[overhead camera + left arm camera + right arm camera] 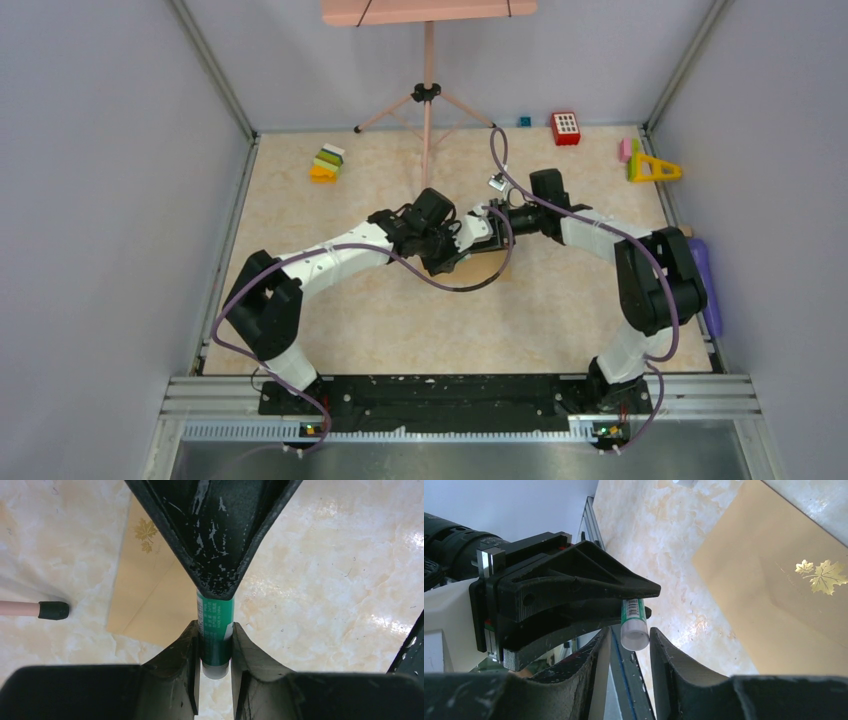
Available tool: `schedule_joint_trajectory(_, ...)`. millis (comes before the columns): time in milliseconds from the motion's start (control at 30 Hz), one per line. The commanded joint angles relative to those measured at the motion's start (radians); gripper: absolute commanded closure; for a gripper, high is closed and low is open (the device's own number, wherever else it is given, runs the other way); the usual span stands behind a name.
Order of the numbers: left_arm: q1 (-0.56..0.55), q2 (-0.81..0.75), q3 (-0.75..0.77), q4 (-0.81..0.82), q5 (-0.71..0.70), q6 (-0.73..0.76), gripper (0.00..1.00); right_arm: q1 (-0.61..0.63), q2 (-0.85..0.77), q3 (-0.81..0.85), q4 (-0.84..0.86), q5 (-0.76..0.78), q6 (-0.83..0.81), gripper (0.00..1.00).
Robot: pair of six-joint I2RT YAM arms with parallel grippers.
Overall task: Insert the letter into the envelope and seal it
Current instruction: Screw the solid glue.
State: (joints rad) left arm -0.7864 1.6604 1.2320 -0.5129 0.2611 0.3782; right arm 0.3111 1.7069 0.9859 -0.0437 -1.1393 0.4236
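Observation:
The brown envelope (pixel 497 263) lies flat mid-table, a gold maple leaf printed on it (pixel 819 577); its corner shows in the left wrist view (pixel 145 595). Both grippers meet just above it. My left gripper (pixel 216 630) is shut on the body of a green glue stick (pixel 216 622), held off the table. My right gripper (pixel 630 632) faces it with narrow jaws around the stick's white cap (pixel 634 636). One finger touches the cap and a thin gap shows at the other. The letter is out of view.
A pink tripod (pixel 427 95) stands at the back centre, one rubber foot (pixel 52 610) near the envelope. Toy blocks sit along the back edge: a yellow-green stack (pixel 327 163), a red block (pixel 566 128), a yellow triangle (pixel 655 168). A purple object (pixel 705 280) lies at the right edge.

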Motion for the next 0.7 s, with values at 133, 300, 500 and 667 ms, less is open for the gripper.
schedule_joint_trajectory(133, -0.004, -0.012, -0.006, 0.046, -0.013, 0.011, 1.00, 0.005, 0.007, 0.025, 0.011, -0.025, -0.012, 0.65)
schedule_joint_trajectory(300, -0.004, -0.013, -0.007, 0.047, -0.014, 0.011, 1.00, 0.015, 0.008, 0.030, -0.005, -0.023, -0.032, 0.65)
schedule_joint_trajectory(500, -0.005, -0.011, -0.006, 0.047, -0.012, 0.012, 1.00, 0.018, 0.008, 0.033, -0.017, -0.022, -0.047, 0.68)
schedule_joint_trajectory(667, -0.004, -0.011, -0.005, 0.041, 0.010, 0.013, 1.00, 0.023, -0.001, 0.032, -0.020, -0.026, -0.076, 0.77)
